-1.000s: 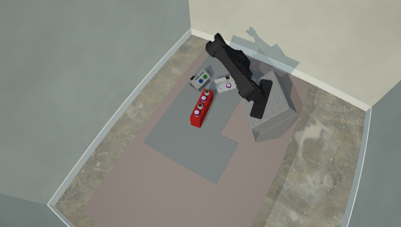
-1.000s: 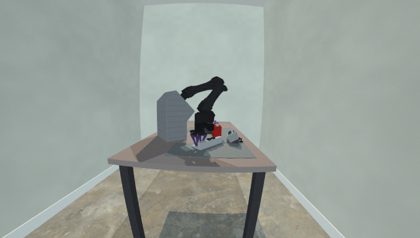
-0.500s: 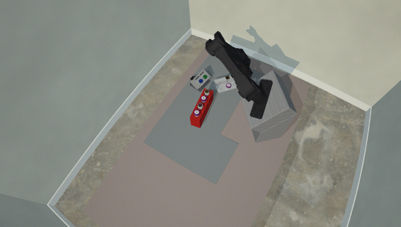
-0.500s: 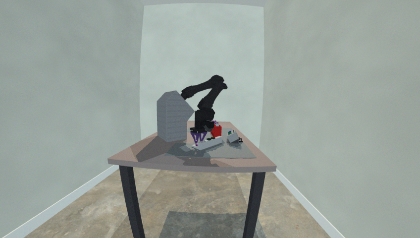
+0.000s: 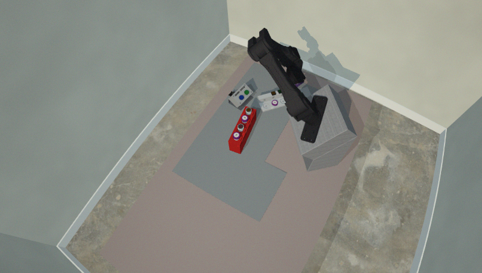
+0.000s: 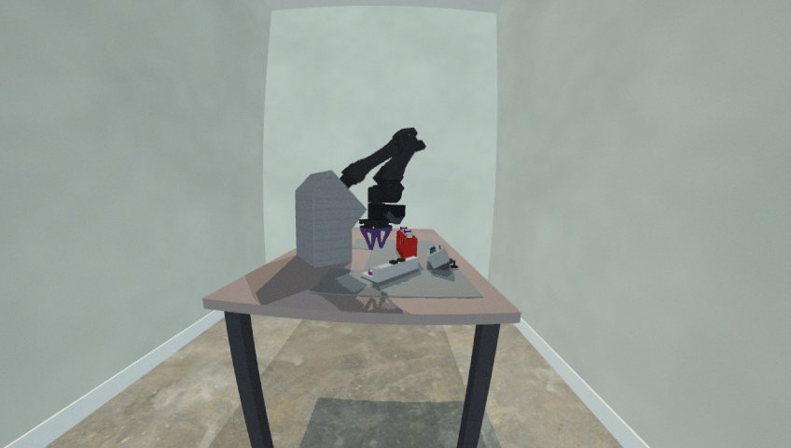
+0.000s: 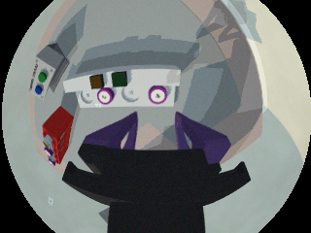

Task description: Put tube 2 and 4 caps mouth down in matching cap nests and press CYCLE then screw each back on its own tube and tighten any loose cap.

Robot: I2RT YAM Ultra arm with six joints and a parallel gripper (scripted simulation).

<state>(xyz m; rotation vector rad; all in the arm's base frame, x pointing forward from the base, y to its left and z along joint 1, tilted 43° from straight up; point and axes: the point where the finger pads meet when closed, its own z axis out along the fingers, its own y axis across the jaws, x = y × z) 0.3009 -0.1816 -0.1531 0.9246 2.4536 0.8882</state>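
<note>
The red decapping station [image 5: 242, 129] holds four tubes. Tube 2 [image 5: 240, 127] and tube 4 [image 5: 248, 111] stand open; tube 1 [image 5: 236, 136] and tube 3 [image 5: 244, 118] carry purple caps. The white cap tray [image 7: 126, 93] has a purple cap in nest 2 [image 7: 104, 96] and another in nest 4 [image 7: 157, 95]. Both lamps [image 7: 108, 81] on the console look dark. My gripper [image 7: 155, 116] has purple fingers; it is open and empty. It hangs above the tray, clear of it, as the exterior view shows [image 6: 375, 239].
The key desk [image 5: 240, 94] with the blue CYCLE key [image 5: 241, 97] and the green READY key [image 5: 246, 91] stands left of the tray. The grey base block [image 5: 323, 129] carries the arm. The arm hides the tray's right end in the top view.
</note>
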